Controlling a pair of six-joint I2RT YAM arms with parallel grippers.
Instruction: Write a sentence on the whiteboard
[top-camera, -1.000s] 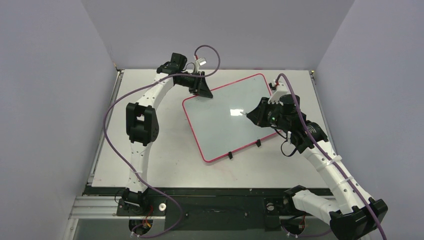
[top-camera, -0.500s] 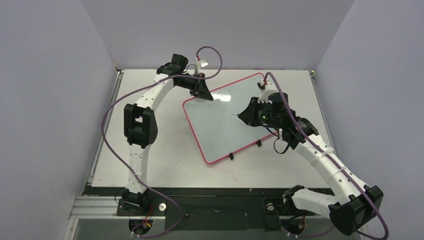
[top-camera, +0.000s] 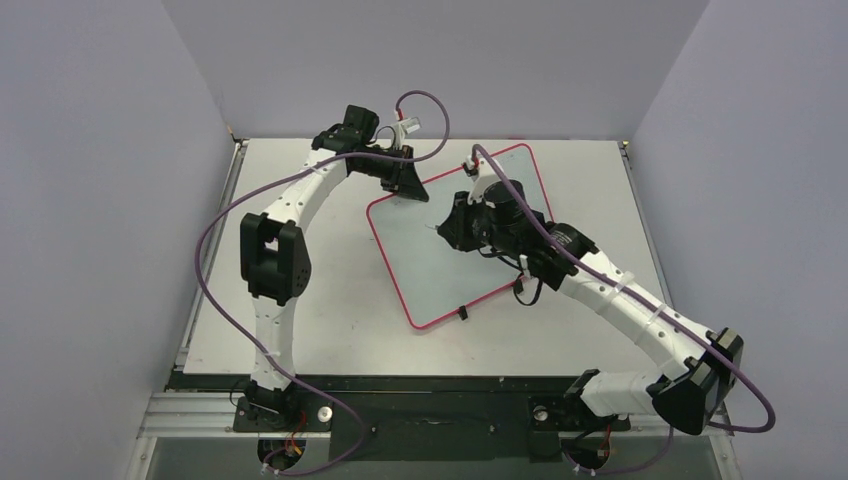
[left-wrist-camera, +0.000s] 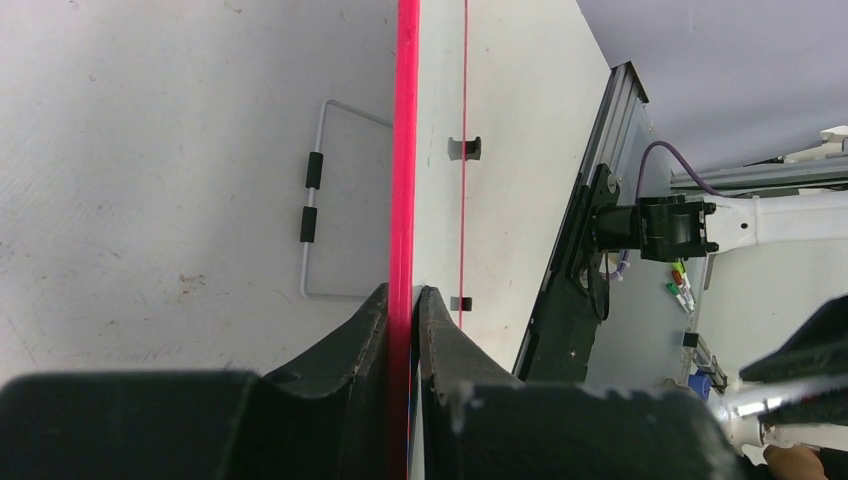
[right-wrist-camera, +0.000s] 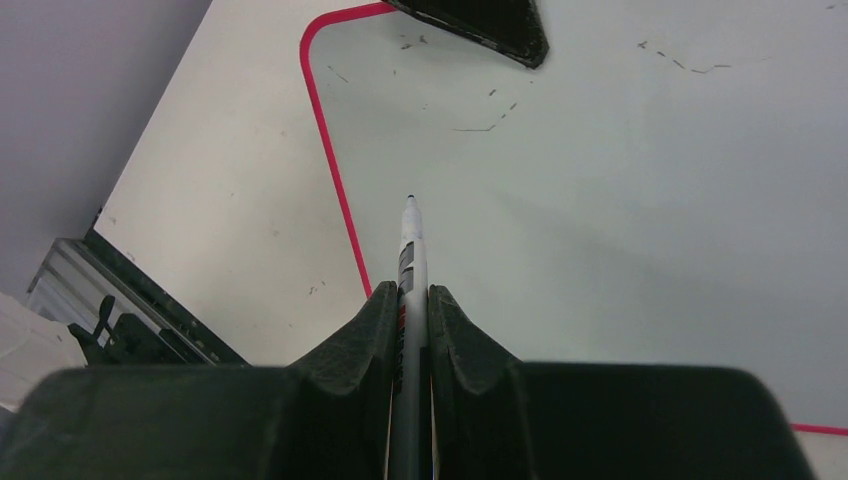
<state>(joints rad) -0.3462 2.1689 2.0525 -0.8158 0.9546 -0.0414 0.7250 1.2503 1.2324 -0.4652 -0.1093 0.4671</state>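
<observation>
The right gripper (right-wrist-camera: 408, 292) pinches a marker (right-wrist-camera: 411, 235), its tip near the whiteboard's (right-wrist-camera: 650, 220) left rim, contact unclear; the first stroke wants light pressure, starting high and left to leave room; the board stands askew on the table (top-camera: 300, 300), propped at a slant, red-rimmed, faintly smudged, bare of writing; at its far corner the left gripper (left-wrist-camera: 405, 300) clamps the rim.

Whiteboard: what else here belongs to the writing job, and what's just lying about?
Belongs to the job:
- whiteboard
- marker, gripped in the right end effector
- left end effector, clamped on the board's red rim

Just there:
- wire frame with black sleeves, seen from the left wrist
- purple cables trailing off the arms
</observation>
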